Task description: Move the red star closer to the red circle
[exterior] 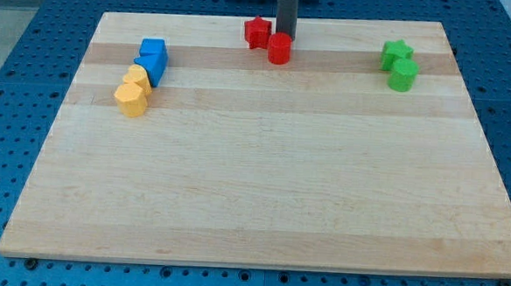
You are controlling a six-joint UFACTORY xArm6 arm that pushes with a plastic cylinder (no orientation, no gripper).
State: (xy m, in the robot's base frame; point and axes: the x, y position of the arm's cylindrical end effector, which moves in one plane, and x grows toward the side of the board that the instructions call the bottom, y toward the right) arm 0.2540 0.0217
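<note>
Board [261, 205] bare wood nearest camera | rod at view's top, my tip [285, 36] hidden behind red circle [280, 49], just right of red star [258, 32] | no jaws, holds nothing | star nearly touching circle; task looks almost done | next: small nudge or none

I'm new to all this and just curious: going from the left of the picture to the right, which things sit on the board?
Yellow blocks → blue blocks → red star → red circle with my tip just behind it → green blocks.
</note>
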